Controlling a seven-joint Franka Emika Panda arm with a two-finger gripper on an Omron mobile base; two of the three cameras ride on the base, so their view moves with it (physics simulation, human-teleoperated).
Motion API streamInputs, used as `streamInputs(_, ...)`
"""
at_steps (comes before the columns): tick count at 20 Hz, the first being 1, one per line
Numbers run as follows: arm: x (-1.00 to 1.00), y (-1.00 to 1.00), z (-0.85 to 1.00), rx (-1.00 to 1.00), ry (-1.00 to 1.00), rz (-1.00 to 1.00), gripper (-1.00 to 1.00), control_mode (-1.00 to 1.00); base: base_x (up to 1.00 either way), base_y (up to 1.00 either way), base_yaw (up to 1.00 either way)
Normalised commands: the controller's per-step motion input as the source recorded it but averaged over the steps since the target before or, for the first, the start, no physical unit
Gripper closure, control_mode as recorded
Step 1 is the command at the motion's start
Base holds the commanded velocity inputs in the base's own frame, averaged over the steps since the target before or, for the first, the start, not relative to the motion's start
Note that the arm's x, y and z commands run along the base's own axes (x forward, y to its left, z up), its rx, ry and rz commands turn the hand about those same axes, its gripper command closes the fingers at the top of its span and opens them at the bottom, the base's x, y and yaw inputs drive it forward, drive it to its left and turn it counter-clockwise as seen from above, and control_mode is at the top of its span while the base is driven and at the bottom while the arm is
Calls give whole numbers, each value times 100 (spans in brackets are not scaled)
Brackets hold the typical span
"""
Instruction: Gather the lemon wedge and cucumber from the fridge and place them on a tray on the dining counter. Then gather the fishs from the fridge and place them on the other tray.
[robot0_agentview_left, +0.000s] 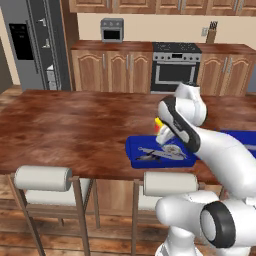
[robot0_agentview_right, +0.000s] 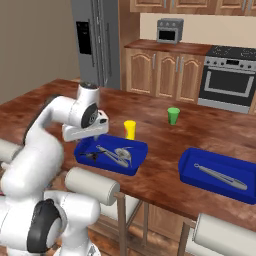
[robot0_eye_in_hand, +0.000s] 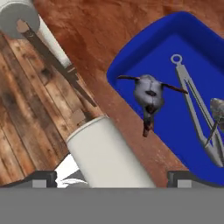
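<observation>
The claw (robot0_agentview_right: 91, 139) hangs released, jaws wide and grasping nothing, at centre left of the right base view, just above the left end of the near blue tray (robot0_agentview_right: 137, 146); in the hand view its two dark tips sit at the bottom edge, far apart, with a white chair-back roll (robot0_eye_in_hand: 105, 153) between them. In the hand view a small grey fish (robot0_eye_in_hand: 148, 92) with dark red fins lies in the tray's near corner, at centre right of the frame; a long silver tong-like tool (robot0_eye_in_hand: 194, 98) stretches beside it toward the right edge. In the right base view a yellow cup (robot0_agentview_right: 130, 129) stands just behind this tray at frame centre, and a green cup (robot0_agentview_right: 173, 115) stands farther back; a second blue tray (robot0_agentview_right: 192, 160) at lower right holds a slim silver thing (robot0_agentview_right: 220, 176), kind unclear. Both trays rest on the wooden bench (robot0_agentview_left: 65, 130); the grey fridge (robot0_agentview_left: 32, 42) stands at upper left of the left base view, partly open.
</observation>
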Motion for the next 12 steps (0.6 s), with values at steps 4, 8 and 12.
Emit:
streamInputs(4, -100, -36, 18, 5, -39, -4, -100, -100, 0, 0, 0)
streamInputs(8, -94, -15, 0, 0, -34, -9, -100, -100, 0, 0, 0)
streamInputs(12, -68, -9, -1, 0, -22, -5, -100, -100, 0, 0, 0)
